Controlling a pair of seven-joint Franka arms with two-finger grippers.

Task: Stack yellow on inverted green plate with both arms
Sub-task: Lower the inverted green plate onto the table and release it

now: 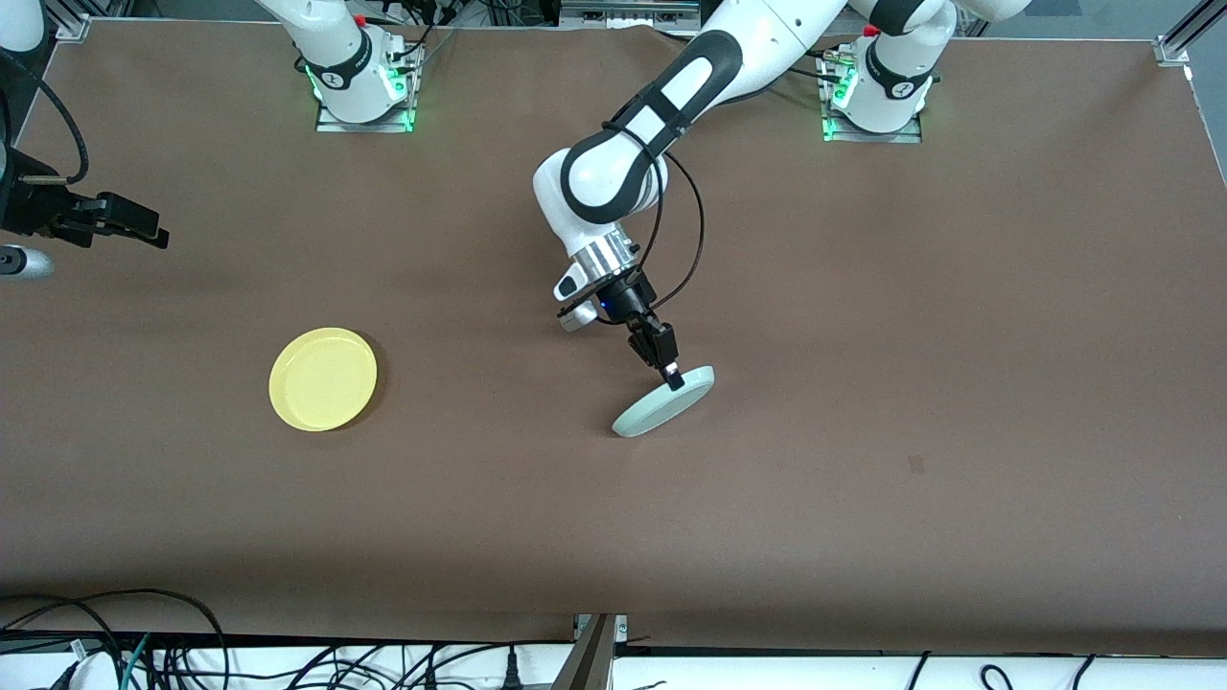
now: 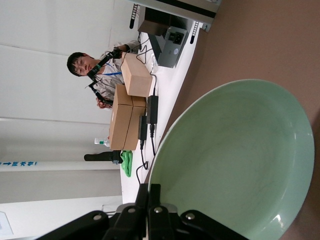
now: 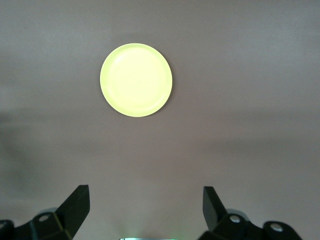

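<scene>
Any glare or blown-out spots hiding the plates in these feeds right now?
Right wrist view: yellow plate is overexposed, its rim nearly washed out. Left wrist view: green plate evenly lit and sharp, white wall bright. Front view: soft shadows on the table, no glare on either plate.

Quick count of what's on the brown table (image 1: 863,498): two plates total, one yellow plate (image 1: 323,379) and one green plate (image 1: 661,404). Two white robot arms, so two grippers, the left gripper (image 1: 674,377) and the right gripper (image 1: 144,230). Off the table there's one person (image 2: 87,65) and three cardboard boxes (image 2: 127,112).
</scene>
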